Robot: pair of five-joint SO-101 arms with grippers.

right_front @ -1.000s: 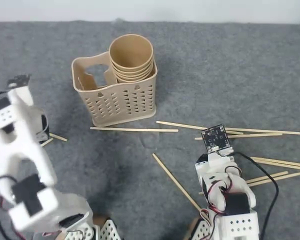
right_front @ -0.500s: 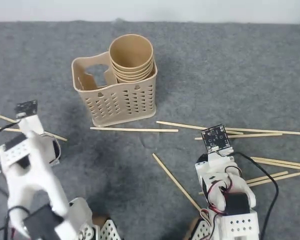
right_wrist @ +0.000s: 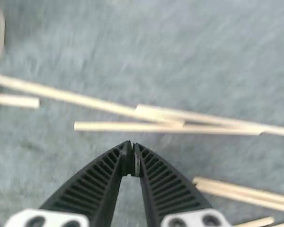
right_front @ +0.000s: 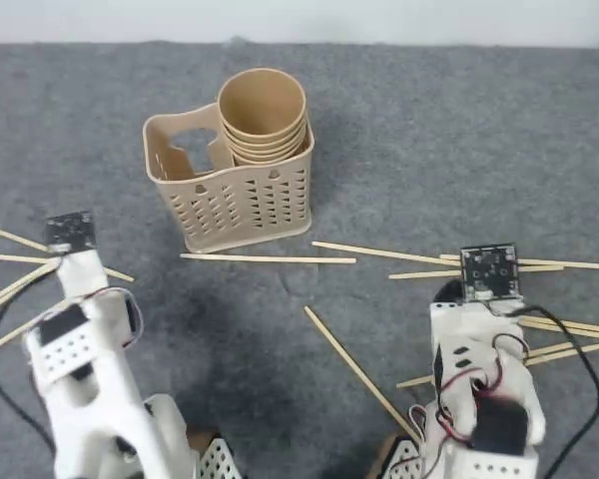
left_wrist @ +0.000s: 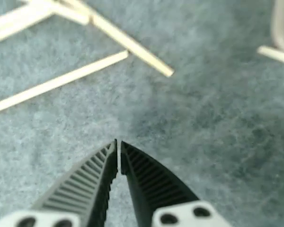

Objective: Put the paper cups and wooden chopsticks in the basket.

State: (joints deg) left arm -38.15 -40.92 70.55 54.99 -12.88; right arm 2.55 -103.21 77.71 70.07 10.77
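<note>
several paper cups (right_front: 263, 110) sit nested in one stack inside the basket (right_front: 230, 205), in the compartment on its right as the high view shows it, the top rim rising above the basket wall; the basket stands upright on the grey carpet (right_front: 429, 130), and every wooden chopstick in view lies on that carpet outside it: one long chopstick (right_front: 268, 259) lies flat just in front of the basket, a slanted chopstick (right_front: 354, 364) lies nearer the arms and between them, a right-hand scatter (right_front: 559, 263) spreads around the right arm (right_front: 479, 349), and a left-hand scatter (right_front: 10, 258) fans out beside the left arm (right_front: 80, 339); the left gripper (left_wrist: 118, 144) hangs over bare carpet with its fingers pressed together and nothing between them, two crossed sticks (left_wrist: 128, 45) lying a little ahead of its tips without touching them; the right gripper (right_wrist: 131, 146) is likewise closed and empty, its tips just short of a near stick (right_wrist: 132, 126) that lies across its line, with a longer stick (right_wrist: 85, 101) beyond that, overlapping others
</note>
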